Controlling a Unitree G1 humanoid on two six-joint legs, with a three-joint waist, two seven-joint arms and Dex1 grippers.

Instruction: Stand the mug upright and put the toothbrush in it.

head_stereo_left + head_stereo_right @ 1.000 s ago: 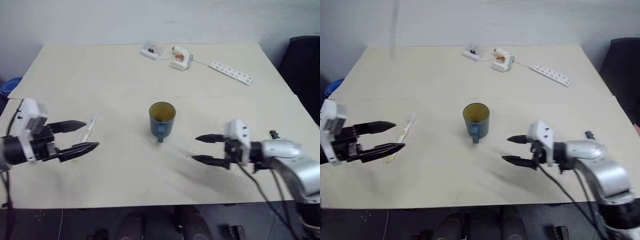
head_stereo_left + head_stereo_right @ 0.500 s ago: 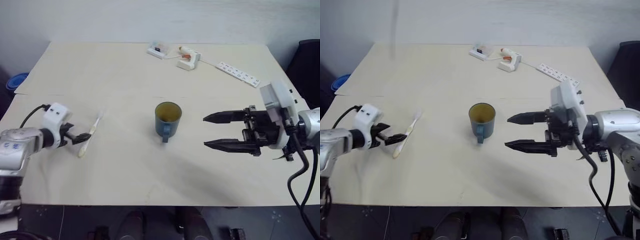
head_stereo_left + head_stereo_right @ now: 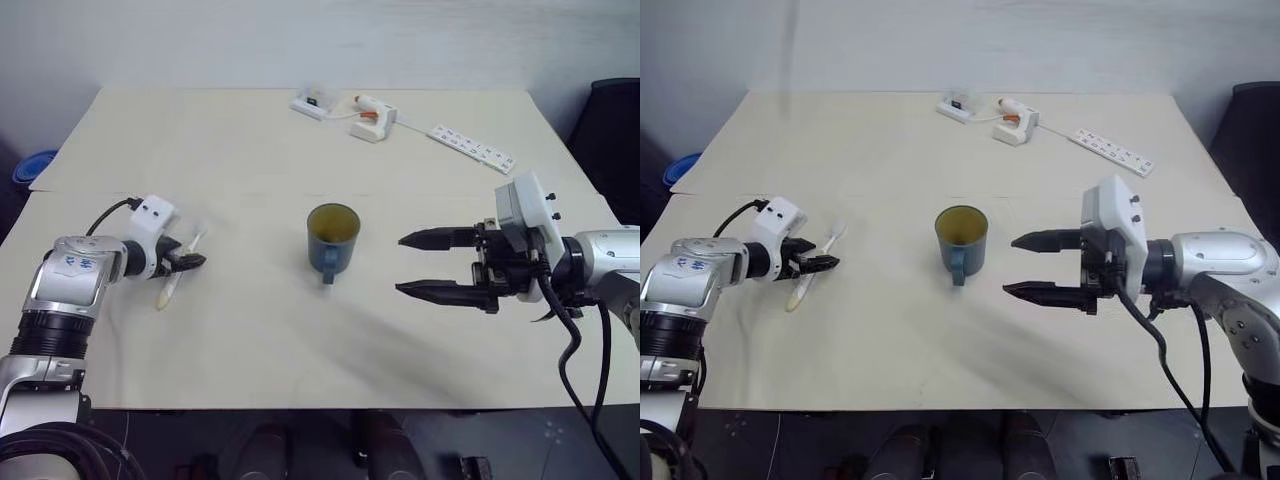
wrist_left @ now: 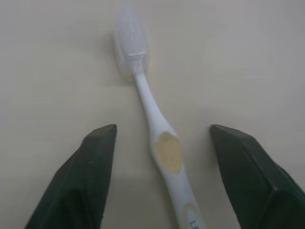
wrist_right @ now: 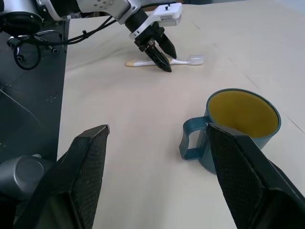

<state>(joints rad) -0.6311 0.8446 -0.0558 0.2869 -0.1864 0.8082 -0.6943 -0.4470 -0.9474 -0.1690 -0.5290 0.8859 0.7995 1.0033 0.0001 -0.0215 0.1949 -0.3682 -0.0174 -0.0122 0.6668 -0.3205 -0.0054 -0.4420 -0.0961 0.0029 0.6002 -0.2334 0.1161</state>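
Left tool [image 3: 190,262]: it is reaching low over the left part of the bench, its two black fingers standing apart with the toothbrush handle lying between them; in the left wrist view neither finger [image 4: 93,162] is touching the handle.
Toothbrush [image 4: 159,143]: it is lying flat on the bench at the left, well apart from the mug, its white bristled head pointing toward the far side and its pale yellow handle end pointing toward the near edge; nothing is clamping it.
Bench [image 3: 250,150]: a pale cream top is carrying everything; a seam is running across it from left to right just behind the mug.
Mug [image 3: 332,240]: it is standing upright near the middle of the bench, its mouth facing up and showing the yellowish inside, its loop handle turned toward the near edge; it is sitting between the two tools and neither one is touching it.
Right tool [image 3: 416,265]: it is hovering to the right of the mug, pointing toward it, fingers spread wide and holding nothing.
White glue gun [image 3: 368,113]: it is lying at the far edge of the bench, beside a small white box [image 3: 310,102].
Power strip [image 3: 469,146]: it is lying at the far right, angled along the bench.
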